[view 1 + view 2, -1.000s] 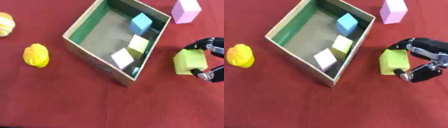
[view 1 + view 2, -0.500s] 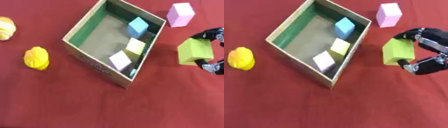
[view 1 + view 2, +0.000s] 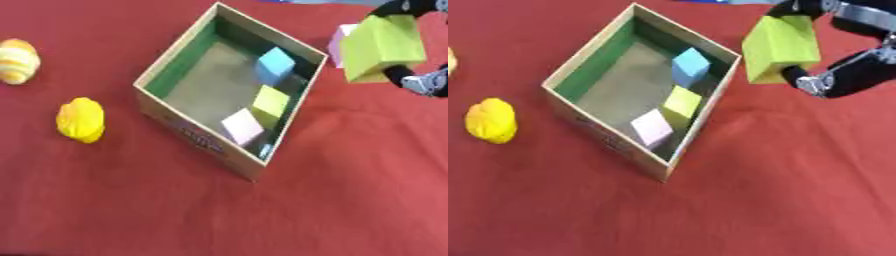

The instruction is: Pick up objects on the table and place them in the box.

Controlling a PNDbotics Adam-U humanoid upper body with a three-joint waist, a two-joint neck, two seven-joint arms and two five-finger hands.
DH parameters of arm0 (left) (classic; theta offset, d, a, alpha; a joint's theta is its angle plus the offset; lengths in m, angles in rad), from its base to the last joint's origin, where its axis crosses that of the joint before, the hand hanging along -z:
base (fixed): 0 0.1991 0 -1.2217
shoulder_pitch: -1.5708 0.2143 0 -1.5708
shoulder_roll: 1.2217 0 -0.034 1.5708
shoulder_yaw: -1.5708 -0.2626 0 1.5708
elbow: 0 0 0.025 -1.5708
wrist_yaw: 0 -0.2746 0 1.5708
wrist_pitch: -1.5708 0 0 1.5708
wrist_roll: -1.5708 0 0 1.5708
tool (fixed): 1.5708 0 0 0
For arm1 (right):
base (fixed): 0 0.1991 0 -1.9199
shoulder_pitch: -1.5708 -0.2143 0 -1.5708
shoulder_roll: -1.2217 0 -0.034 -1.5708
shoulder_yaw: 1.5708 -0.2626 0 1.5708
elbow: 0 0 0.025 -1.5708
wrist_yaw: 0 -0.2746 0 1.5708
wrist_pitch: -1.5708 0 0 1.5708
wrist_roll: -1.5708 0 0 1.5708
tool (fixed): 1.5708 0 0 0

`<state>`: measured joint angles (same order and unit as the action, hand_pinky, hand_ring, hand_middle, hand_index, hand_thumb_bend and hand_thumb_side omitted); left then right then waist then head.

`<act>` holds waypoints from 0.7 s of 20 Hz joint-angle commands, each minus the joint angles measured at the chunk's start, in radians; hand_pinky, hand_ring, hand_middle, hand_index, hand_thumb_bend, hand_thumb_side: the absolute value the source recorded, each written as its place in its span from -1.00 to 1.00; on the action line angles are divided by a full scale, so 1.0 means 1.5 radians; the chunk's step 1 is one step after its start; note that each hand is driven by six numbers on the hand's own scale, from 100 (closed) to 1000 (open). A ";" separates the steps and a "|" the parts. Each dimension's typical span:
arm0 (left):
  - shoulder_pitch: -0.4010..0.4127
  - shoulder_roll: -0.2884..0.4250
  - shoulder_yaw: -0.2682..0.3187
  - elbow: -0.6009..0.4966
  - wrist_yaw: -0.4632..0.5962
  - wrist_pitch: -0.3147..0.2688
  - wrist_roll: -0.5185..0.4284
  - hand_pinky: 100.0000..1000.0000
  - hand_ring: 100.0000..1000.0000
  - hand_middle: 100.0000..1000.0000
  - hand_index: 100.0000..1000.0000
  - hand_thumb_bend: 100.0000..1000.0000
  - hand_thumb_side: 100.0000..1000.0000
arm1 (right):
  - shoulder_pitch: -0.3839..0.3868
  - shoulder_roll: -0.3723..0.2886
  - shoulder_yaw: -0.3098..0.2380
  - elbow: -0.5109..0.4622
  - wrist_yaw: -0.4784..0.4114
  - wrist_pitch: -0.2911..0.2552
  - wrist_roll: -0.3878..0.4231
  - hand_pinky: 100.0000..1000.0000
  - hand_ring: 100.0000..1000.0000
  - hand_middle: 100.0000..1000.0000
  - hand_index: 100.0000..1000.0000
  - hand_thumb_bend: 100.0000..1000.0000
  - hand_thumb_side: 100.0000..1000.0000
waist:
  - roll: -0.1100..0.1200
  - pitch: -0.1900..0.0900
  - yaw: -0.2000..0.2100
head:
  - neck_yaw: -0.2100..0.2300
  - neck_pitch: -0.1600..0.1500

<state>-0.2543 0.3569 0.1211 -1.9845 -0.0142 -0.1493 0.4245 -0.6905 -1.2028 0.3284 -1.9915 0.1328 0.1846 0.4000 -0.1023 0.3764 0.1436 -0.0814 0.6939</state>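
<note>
An open cardboard box (image 3: 197, 135) with a green inner wall sits mid-frame on the red bench (image 3: 350, 200). Inside lie a blue cube (image 3: 276, 64), a yellow-green cube (image 3: 270, 101) and a pale pink cube (image 3: 241, 127). At upper right, the right hand (image 3: 846, 65) curls around a green block (image 3: 779, 47). Since a second ago it has lifted the block off the bench, nearer the box. A yellow lump (image 3: 80, 120) lies at left.
</note>
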 commanded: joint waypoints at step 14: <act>-0.004 0.023 -0.003 -0.010 0.000 0.000 -0.005 0.44 0.05 0.14 0.50 -0.74 -0.11 | -0.275 0.240 0.144 0.148 0.066 0.029 0.151 0.64 0.55 0.18 0.54 -0.95 -1.00 | -0.014 -0.016 0.039 | -0.034 0.000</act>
<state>-0.2534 0.3624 0.1150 -1.9845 -0.0148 -0.1475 0.4219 -1.0826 -0.8493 0.5449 -1.7957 0.2112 0.2369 0.6187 -0.1298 0.3708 0.2027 -0.1261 0.6945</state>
